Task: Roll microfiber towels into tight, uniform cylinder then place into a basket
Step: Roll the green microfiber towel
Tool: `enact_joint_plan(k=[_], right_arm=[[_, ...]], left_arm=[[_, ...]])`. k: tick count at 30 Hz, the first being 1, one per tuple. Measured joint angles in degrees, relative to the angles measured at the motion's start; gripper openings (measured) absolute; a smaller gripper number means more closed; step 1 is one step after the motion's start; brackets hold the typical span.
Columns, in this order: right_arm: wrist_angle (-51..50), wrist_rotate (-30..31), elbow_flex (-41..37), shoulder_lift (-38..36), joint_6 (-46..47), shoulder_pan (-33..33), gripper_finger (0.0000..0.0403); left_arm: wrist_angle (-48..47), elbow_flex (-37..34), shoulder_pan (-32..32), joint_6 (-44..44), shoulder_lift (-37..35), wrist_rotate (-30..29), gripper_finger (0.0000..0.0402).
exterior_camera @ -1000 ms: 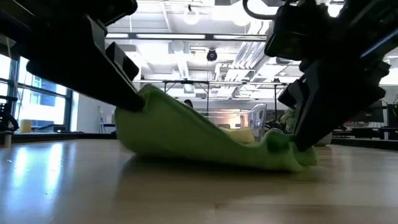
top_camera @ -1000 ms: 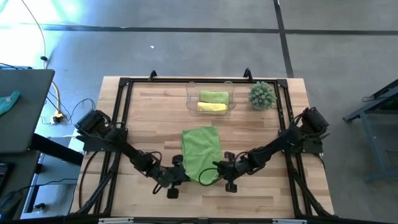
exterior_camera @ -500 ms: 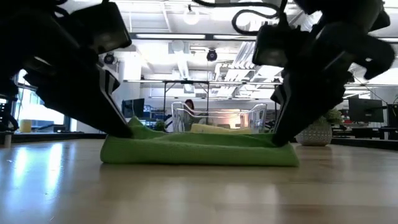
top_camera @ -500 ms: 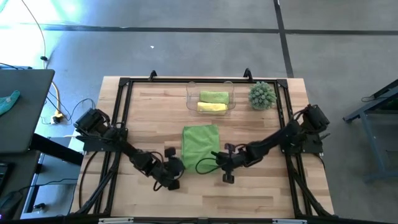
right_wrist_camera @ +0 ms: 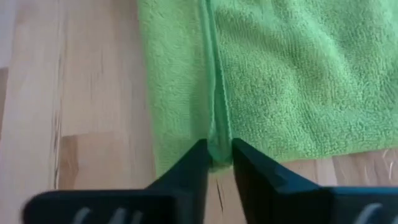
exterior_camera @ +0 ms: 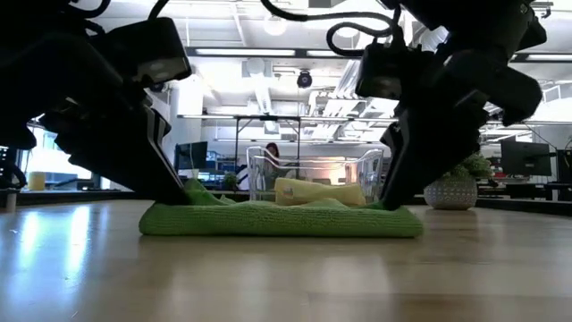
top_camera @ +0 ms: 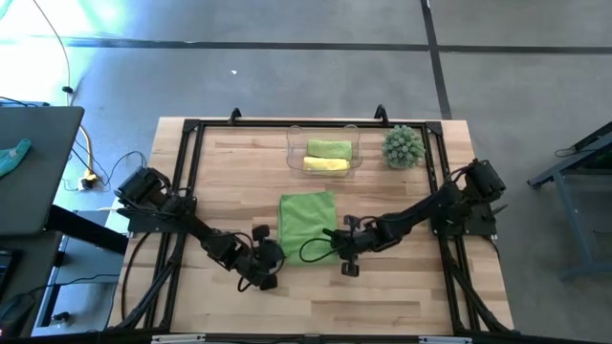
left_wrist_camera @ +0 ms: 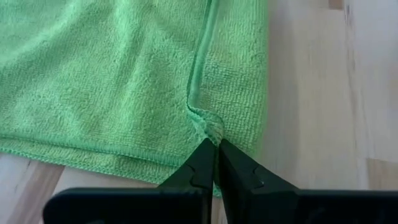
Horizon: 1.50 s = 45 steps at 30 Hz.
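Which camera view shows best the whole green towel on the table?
The high view: it shows the green towel whole, flat in front of the basket. The low view sees only its near edge. Each wrist view shows one near corner: the left pincer shut on one, the right pincer parted around the other.

Grey concrete floor (top_camera: 287, 81) surrounds the wooden table (top_camera: 239, 162); ceiling lights (exterior_camera: 273, 27) and a bright window (exterior_camera: 40, 165) beyond
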Motion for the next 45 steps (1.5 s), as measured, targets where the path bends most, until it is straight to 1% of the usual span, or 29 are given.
enact_joint_plan(k=[3, 5, 9, 13, 16, 20, 27, 30, 33, 37, 41, 45], right_arm=[[-2.04, -1.74, 0.0, -0.49, 0.4, -0.18, 0.0102], [-3.25, -3.14, 0.0, -1.68, 0.6, -0.34, 0.0115], [-4.36, -3.18, 0.0, -4.48, 1.51, -0.09, 0.0121], [0.42, -3.0, 0.0, -5.36, -0.47, 1.25, 0.0119], [6.0, -2.24, 0.04, -3.49, -0.59, 2.8, 0.0118], [9.0, -1.61, 0.02, 0.14, -1.68, 4.22, 0.0118], [8.39, 4.92, 0.0, 3.18, -3.13, 4.15, 0.0118], [7.96, 5.94, 0.0, 4.24, -3.76, 4.17, 0.0118], [8.03, 5.94, 0.0, 5.28, -3.12, 4.17, 0.0118], [8.24, 6.16, 0.1, 6.23, -3.11, 4.2, 0.0118], [8.22, 6.2, 0.15, 6.36, -3.12, 4.2, 0.0118], [8.53, 6.33, 0.13, 6.37, -3.12, 4.2, 0.0118]], left_arm=[[-0.08, 0.0, 0.01, -0.12, 0.17, -0.25, 0.0007], [-0.01, 0.0, 0.01, -0.18, 0.17, -0.29, 0.0007], [-0.02, 0.0, -0.01, -0.96, 0.17, 0.03, 0.0007], [-0.03, 0.0, -0.01, -1.19, 0.17, 0.04, 0.0007], [-0.2, 0.0, -0.01, -1.75, 0.17, 0.04, 0.0007], [-1.02, 0.0, -0.01, -2.09, 0.17, 0.06, 0.0007], [-1.16, 0.0, -0.01, -2.1, 0.17, 0.69, 0.0007], [-1.12, 0.0, -0.05, -4.23, 0.17, 0.39, 0.0012], [-1.07, 0.0, -0.07, -5.08, 0.17, -0.09, 0.003], [-1.59, 0.0, -0.12, -5.08, -0.57, -0.06, 0.0072], [-3.66, 0.04, -0.12, -4.14, -2.62, 3.85, 0.011], [-6.54, 0.03, -0.16, -3.12, -5.07, 5.34, 0.0128]])
